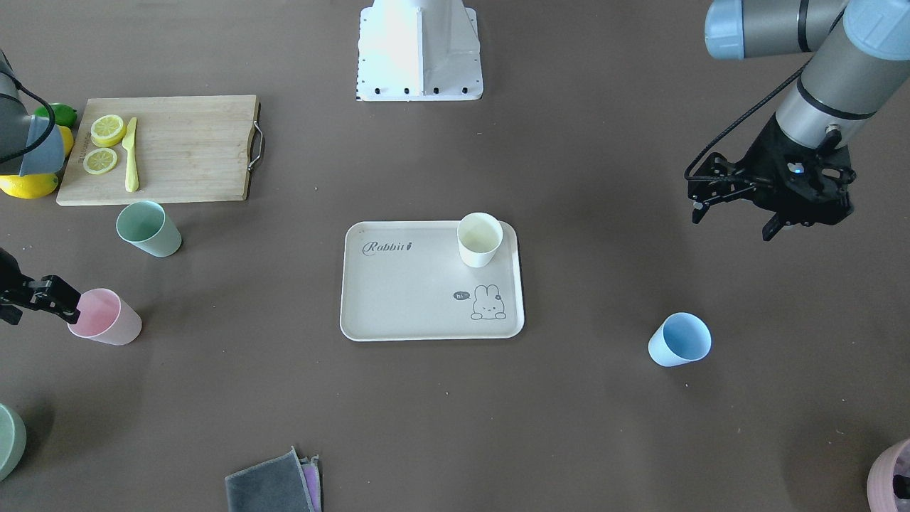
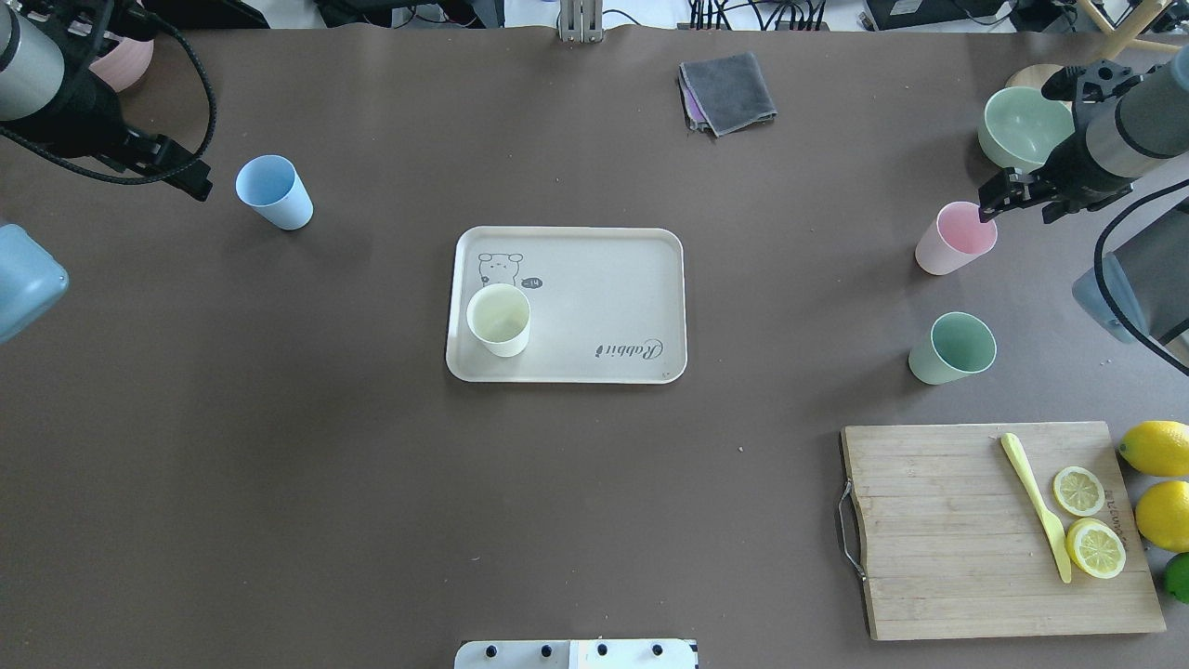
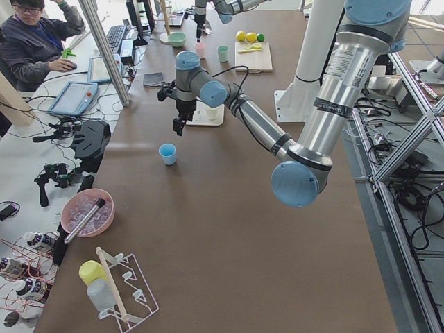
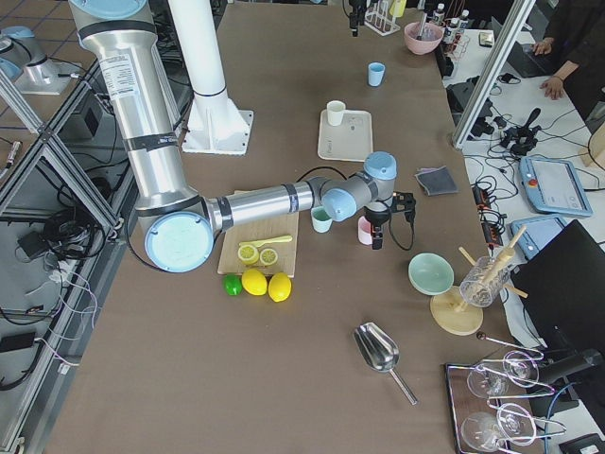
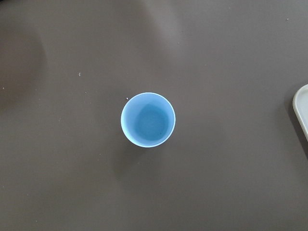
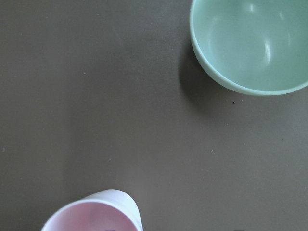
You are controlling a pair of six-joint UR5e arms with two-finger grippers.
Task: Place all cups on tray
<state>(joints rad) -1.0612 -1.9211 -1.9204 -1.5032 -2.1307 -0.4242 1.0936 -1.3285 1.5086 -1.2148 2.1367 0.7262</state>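
Observation:
The beige tray [image 2: 604,288] lies mid-table with the cream-white cup [image 2: 499,320] upright on one corner of it. The light blue cup [image 2: 273,191] stands alone on the table. My left gripper [image 2: 181,172] hovers beside it, open and holding nothing; the left wrist view looks straight down into that cup [image 5: 147,119]. The pale pink cup [image 2: 955,239] and the mint green cup [image 2: 952,348] stand on the table's right side. My right gripper [image 2: 1017,212] is open just above the pink cup's far rim, and the pink cup [image 6: 91,214] shows at the bottom of the right wrist view.
A wooden cutting board [image 2: 947,530] with lemon slices and a yellow knife lies near right, with whole lemons [image 2: 1156,446] beside it. A mint green bowl [image 2: 1026,125] sits behind the pink cup. A grey cloth [image 2: 726,91] lies far centre, and a mauve pot [image 1: 892,476] at a corner.

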